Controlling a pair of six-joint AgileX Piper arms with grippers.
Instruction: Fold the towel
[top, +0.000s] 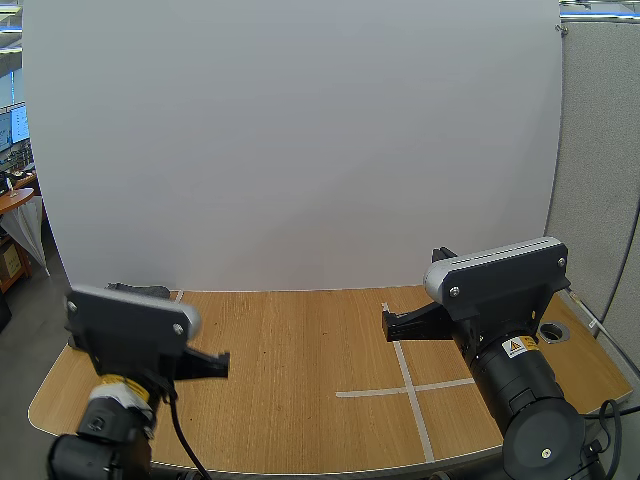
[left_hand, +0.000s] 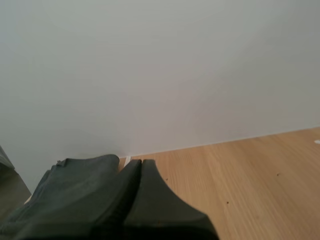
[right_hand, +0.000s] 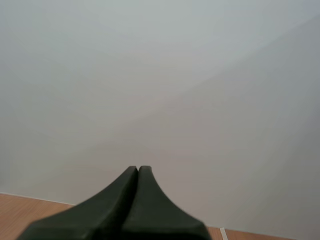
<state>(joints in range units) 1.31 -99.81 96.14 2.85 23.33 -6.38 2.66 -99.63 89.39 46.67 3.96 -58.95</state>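
My left gripper (left_hand: 141, 164) was closed on nothing over the table's (top: 300, 380) near left side. My right gripper (right_hand: 138, 170) was likewise closed and empty over the table's right side. The dark grey towel (left_hand: 75, 187) lay bunched at the table's far left edge. Risk: a grasp there might pinch several layers or push it off the table.

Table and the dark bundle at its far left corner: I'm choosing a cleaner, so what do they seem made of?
Table: light brown with a wood grain and a matte finish; it could be real wood or laminate, the look leaves it open. Towel: dark grey and matte, lying in soft rounded folds, so most likely cloth.
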